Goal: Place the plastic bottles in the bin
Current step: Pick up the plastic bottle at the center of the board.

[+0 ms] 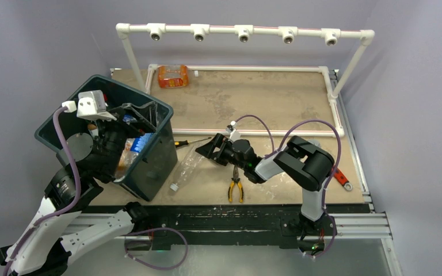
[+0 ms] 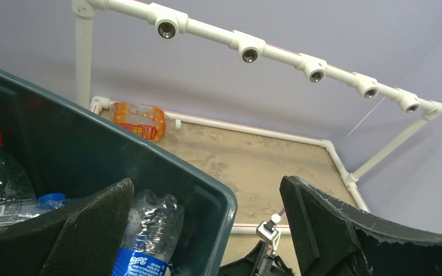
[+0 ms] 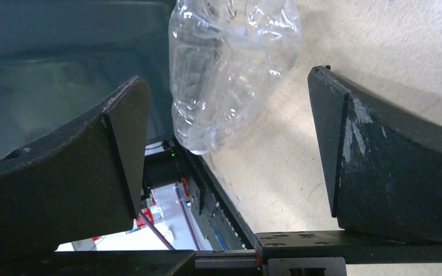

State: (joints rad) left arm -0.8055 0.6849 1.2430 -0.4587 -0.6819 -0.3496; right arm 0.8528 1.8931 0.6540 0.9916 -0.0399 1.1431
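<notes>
The right claw (image 1: 204, 150) is released, with its two fingers (image 3: 380, 161) spread wide. In the wrist view a clear bottle (image 3: 230, 69) shows in the gap between them and touches neither finger. This bottle lies on its side on the worktop (image 1: 276, 103), just beside the bin (image 1: 156, 156), with its white cap toward the near edge. Its upper part is cut off by the top of the wrist picture. The right arm is folded low, with the elbow raised and the forearm stretched to the left, almost level with the worktop.

The left claw (image 2: 207, 184) is also released and holds nothing. It hangs over the bin, and the dark rim passes between its fingers. The left arm rises steeply from its base and bends over the near wall. From above, the arm hides much of the inside of the bin.

Several bottles are in the bin: a red-capped bottle (image 2: 0, 172) and a blue-labelled bottle (image 2: 149, 236) are partly covered by a finger, so I cannot count them. An orange bottle (image 1: 172, 76) lies at the far left corner of the worktop, beside the white pipe frame (image 1: 242, 30).

Yellow-handled pliers (image 1: 235, 188) lie near the front edge. A screwdriver (image 1: 187, 141) lies beside the bin. The right arm half hides a red-handled wrench (image 1: 340, 178).
</notes>
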